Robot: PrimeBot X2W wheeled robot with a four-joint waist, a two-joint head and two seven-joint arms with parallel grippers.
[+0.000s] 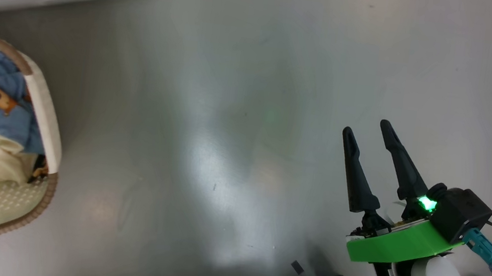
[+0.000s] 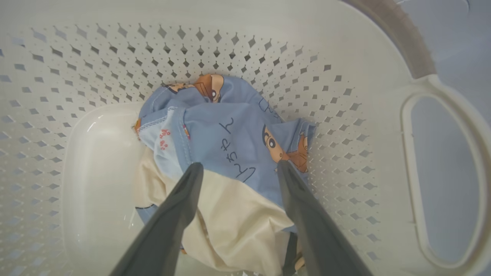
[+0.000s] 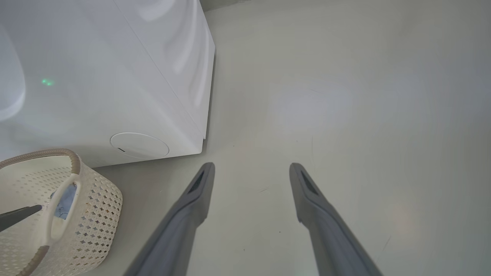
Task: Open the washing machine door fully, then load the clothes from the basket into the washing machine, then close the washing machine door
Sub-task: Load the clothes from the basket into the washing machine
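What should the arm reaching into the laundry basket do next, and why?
Probably lower the left gripper a little and close it on the clothes. Its fingers stand open, pointing at the blue and cream bundle in the basket, and hold nothing yet. The right gripper is open over the floor, away from the basket.

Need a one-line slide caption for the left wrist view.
Left gripper, open, pointed into the basket at the crumpled blue and cream clothes.
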